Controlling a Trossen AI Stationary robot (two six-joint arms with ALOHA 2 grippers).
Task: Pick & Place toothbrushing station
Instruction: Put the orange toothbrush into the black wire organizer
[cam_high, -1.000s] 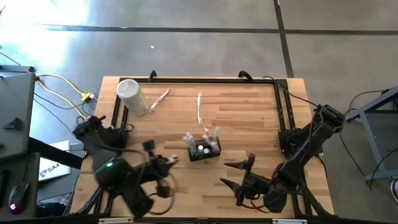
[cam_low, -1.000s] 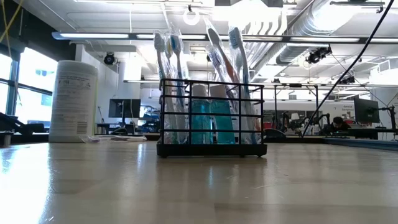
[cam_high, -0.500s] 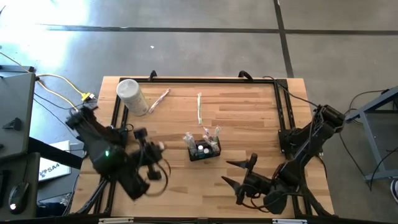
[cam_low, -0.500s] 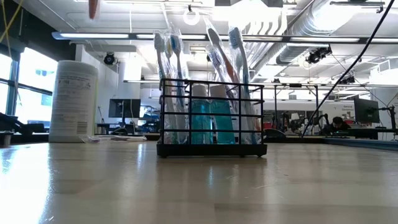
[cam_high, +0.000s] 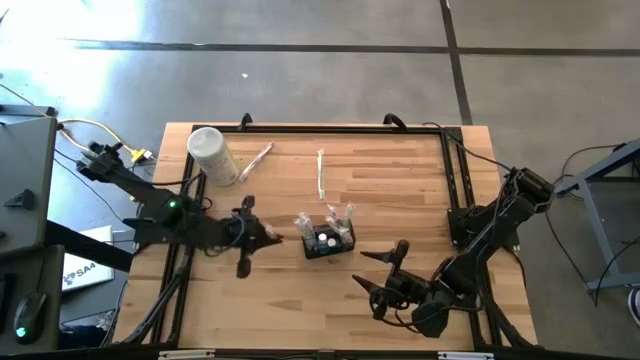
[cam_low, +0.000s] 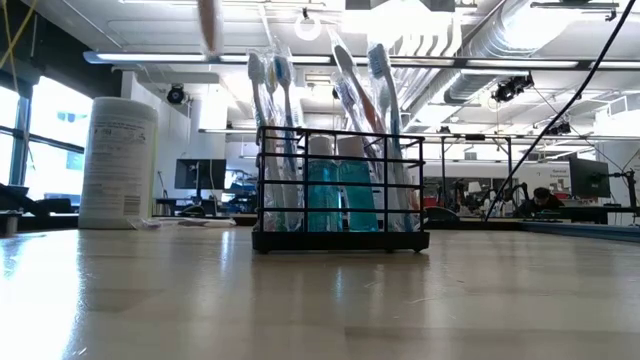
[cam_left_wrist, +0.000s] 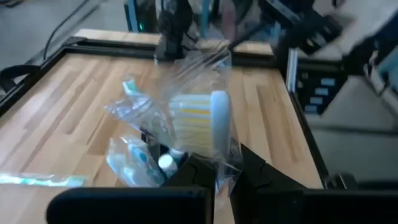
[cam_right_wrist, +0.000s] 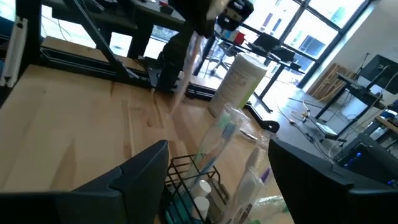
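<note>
Left gripper (cam_left_wrist: 221, 177) clamps a wrapped toothbrush (cam_left_wrist: 214, 127) beside the station (cam_high: 328, 242).

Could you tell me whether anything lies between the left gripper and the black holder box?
Nothing visible does. The left gripper, shut on a wrapped toothbrush, hovers just beside the black holder box; only bare table separates them. The right gripper waits open on the other side.

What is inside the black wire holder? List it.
The holder has wrapped toothbrushes standing up and two teal tubes. Its floor is hidden behind them.
</note>
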